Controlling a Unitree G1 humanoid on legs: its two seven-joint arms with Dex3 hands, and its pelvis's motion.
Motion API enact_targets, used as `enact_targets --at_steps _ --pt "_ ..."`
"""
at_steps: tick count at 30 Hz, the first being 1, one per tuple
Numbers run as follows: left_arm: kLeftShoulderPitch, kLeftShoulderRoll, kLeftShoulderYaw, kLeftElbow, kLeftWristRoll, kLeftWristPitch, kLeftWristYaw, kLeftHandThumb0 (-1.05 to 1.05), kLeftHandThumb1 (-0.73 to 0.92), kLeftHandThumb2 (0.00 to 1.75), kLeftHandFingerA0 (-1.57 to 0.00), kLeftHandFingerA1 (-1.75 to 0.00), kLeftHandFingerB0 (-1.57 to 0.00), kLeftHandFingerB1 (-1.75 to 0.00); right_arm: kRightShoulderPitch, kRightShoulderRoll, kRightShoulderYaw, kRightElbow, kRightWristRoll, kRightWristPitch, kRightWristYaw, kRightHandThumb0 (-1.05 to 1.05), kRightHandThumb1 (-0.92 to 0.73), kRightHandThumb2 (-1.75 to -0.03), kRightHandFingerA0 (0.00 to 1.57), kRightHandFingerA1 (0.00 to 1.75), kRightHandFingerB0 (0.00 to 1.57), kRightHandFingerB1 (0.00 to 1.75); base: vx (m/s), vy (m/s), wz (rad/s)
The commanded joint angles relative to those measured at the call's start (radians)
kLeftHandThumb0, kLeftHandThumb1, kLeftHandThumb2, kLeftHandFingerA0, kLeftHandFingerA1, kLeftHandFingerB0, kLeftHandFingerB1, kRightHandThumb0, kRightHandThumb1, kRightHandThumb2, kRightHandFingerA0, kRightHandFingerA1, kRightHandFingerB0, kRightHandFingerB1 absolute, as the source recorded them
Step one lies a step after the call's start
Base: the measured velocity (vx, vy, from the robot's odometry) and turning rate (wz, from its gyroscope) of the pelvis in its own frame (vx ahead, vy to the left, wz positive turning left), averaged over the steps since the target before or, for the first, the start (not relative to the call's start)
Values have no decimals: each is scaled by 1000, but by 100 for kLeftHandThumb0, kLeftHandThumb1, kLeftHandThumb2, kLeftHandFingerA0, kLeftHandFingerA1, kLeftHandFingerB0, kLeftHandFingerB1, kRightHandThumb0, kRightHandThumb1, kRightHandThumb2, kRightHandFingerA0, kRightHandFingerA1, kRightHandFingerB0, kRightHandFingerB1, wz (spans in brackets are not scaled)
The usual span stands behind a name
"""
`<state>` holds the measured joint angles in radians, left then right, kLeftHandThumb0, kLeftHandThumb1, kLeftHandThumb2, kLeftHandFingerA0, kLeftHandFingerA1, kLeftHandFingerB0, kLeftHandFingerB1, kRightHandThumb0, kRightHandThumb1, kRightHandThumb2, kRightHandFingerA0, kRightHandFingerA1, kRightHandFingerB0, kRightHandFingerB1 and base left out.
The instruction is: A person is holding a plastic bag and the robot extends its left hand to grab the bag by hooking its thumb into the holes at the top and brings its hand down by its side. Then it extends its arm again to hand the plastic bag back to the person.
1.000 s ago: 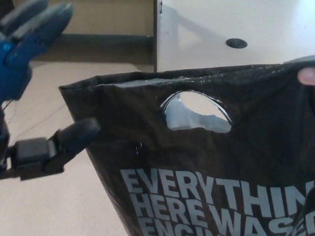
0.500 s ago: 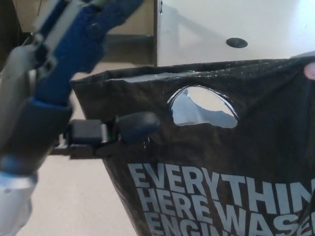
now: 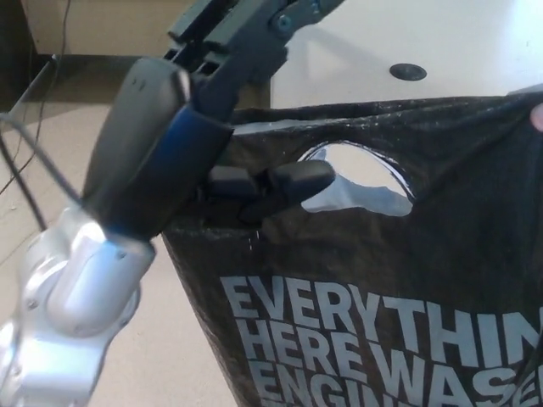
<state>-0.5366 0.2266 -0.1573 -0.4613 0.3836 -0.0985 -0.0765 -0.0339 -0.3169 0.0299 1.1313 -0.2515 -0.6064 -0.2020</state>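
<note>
A black plastic bag (image 3: 407, 280) with grey lettering hangs upright across the middle and right of the head view. An oval handle hole (image 3: 361, 180) is cut near its top edge. A person's fingertip (image 3: 536, 117) pinches the bag's top right corner. My left hand (image 3: 229, 110) reaches in from the left, open, with fingers stretched up over the bag's top edge. Its black thumb (image 3: 293, 182) lies against the bag's front, the tip just at the left end of the hole. My right hand does not show.
A white table (image 3: 441, 42) with a round black grommet (image 3: 407, 73) stands behind the bag. A dark table edge (image 3: 34, 85) and loose cables (image 3: 25, 170) run along the left, above beige floor (image 3: 170, 339).
My left hand has moved right and forward across the bag's front. The thumb tip went from the bag's left edge to the left end of the handle hole. The bag stayed nearly still.
</note>
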Motion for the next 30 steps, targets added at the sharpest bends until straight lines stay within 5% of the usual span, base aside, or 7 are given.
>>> enact_targets --at_steps 1,10,16,17,25,27,30 --pt "-66 -31 -22 73 60 43 9 -48 51 56 -18 -33 -20 -28 1 -19 3 -2 -4 -4 -11 -37 -57 -75 66 58 47 49 0 0 0" --pt "-132 -88 -85 148 135 83 8 -50 52 56 -19 -31 -20 -28 6 -23 9 -10 -9 -3 -11 -37 -57 -76 69 60 48 50 0 0 0" --pt "-184 -127 -114 235 197 74 56 -27 32 89 -11 -52 -10 -50 7 -24 12 -10 -13 -9 -18 -36 -58 -76 68 59 49 50 0 0 0" --pt "-192 -127 -119 248 214 67 69 -52 51 56 -28 -35 -27 -30 6 -24 10 -10 -12 -9 -16 -36 -58 -76 68 59 49 50 0 0 0" --pt "-273 -213 -160 430 209 44 129 -49 51 76 -68 -57 -29 -42 7 -22 6 -14 -12 -3 -16 -37 -58 -76 66 58 50 50 0 0 0" --pt "-299 -230 -161 492 210 -1 173 -27 74 64 -85 -136 -41 -34 4 -21 10 -15 -18 7 -22 -38 -58 -77 68 59 50 50 0 0 0" --pt "-354 -264 -169 614 217 -64 248 -20 79 64 -116 -98 -53 -36 10 -18 6 -22 -9 6 -9 -37 -58 -77 70 61 49 50 0 0 0"
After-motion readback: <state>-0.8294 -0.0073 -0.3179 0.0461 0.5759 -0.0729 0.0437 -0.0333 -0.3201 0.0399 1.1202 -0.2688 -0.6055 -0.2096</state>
